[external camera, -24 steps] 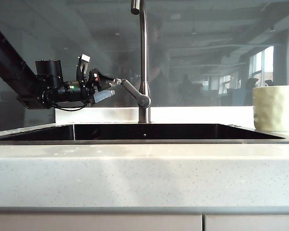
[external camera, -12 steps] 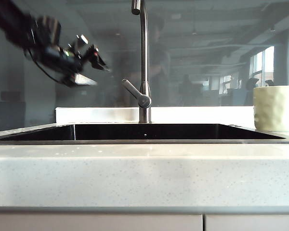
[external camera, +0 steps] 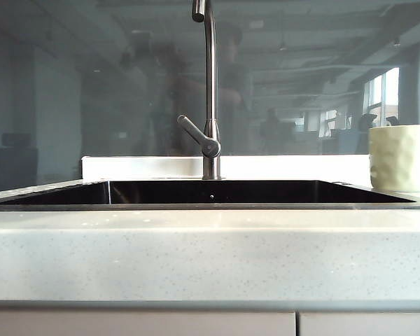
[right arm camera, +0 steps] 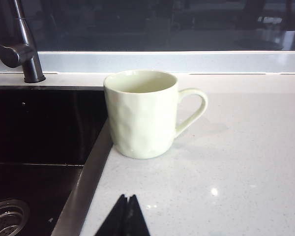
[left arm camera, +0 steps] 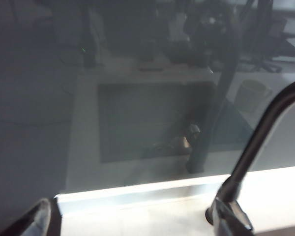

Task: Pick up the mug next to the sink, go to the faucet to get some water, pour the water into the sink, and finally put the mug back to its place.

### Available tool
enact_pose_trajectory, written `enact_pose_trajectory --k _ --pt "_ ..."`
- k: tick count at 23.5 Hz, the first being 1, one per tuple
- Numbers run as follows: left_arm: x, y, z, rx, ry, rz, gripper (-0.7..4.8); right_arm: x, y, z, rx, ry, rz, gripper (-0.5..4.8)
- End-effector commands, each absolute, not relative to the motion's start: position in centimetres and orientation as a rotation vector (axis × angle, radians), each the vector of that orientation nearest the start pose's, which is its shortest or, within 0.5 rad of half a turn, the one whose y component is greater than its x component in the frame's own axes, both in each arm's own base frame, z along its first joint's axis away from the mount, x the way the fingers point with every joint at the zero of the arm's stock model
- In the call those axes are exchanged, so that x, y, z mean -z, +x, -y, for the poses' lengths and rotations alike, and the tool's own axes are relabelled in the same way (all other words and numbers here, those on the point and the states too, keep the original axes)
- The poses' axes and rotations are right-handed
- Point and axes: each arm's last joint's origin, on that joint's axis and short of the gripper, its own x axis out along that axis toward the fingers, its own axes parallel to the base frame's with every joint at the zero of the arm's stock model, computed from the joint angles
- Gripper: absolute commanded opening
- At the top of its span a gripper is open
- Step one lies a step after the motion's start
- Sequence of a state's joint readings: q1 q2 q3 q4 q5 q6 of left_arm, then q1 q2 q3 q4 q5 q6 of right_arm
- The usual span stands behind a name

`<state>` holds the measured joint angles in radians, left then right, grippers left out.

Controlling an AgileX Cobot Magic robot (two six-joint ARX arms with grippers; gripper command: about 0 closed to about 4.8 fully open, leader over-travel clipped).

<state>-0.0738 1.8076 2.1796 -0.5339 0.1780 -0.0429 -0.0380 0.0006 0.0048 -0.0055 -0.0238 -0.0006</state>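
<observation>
Judging from the pictures, the whole task can be taken either as not yet begun or as fully finished: the mug [right arm camera: 142, 113] is standing upright on the pale counter [external camera: 210, 259], touching nothing, and no water is seen running.

Nearest to the right wrist camera, the right gripper [right arm camera: 124, 216] is seen at 6 o'clock of the mug, its two dark fingertips pressed together with nothing between them. It is kept low over the counter, near the mug but clearly apart from it. The mug's handle is turned to 3 o'clock, and the sink [right arm camera: 39, 128] is lying just beside the mug at 9 o'clock.

In the exterior view no arm is seen at all. The mug [external camera: 401, 157] is placed at 3 o'clock of the sink [external camera: 210, 192], and the faucet [external camera: 209, 91] is rising at the far edge, at 12 o'clock.

Of the left gripper [left arm camera: 39, 219] only two blurred dark tips are shown. It is lifted high, close to the faucet [left arm camera: 255, 147], facing the glass wall [left arm camera: 137, 88]. Its jaws are judged to be wide apart and empty.
</observation>
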Motion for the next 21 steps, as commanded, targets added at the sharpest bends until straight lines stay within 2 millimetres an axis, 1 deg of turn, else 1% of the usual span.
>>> enact_pose_trajectory --k 1,6,7,9,12,13,14,16,19,21 --pt "-50.8 34.5 3.0 0.220 -0.041 -0.196 4.26 -16.6 9.7 0.3 0.013 -0.004 0.022 -0.05" --pt "-53.5 28.6 2.4 0.142 -0.033 -0.208 4.26 -16.6 9.7 0.3 0.013 -0.004 0.022 -0.05" --pt "-54.1 26.6 2.2 0.136 -0.032 -0.209 4.26 -16.6 9.7 0.3 0.013 -0.004 0.022 -0.05" --pt "-54.8 24.5 2.0 0.136 -0.032 -0.206 4.26 -16.6 9.7 0.3 0.013 -0.004 0.022 -0.05" --pt "-55.0 21.8 1.8 0.135 -0.032 -0.178 4.26 -16.6 9.7 0.3 0.013 -0.004 0.022 -0.05" --pt "-54.8 21.0 1.7 0.130 -0.032 -0.168 4.26 -16.6 9.7 0.3 0.013 -0.004 0.022 -0.05" --pt "-54.2 19.5 1.5 0.086 -0.029 -0.144 4.26 -16.6 9.7 0.3 0.013 -0.004 0.022 -0.05" --pt "-53.3 18.3 1.3 0.046 -0.027 -0.128 4.26 -16.6 9.7 0.3 0.013 -0.004 0.022 -0.05" --pt "-51.1 17.0 1.1 0.023 -0.027 -0.121 4.26 -16.6 9.7 0.3 0.013 -0.004 0.022 -0.05" --pt "-49.3 16.4 1.1 0.022 -0.028 -0.113 4.26 -16.6 9.7 0.3 0.013 -0.004 0.022 -0.05"
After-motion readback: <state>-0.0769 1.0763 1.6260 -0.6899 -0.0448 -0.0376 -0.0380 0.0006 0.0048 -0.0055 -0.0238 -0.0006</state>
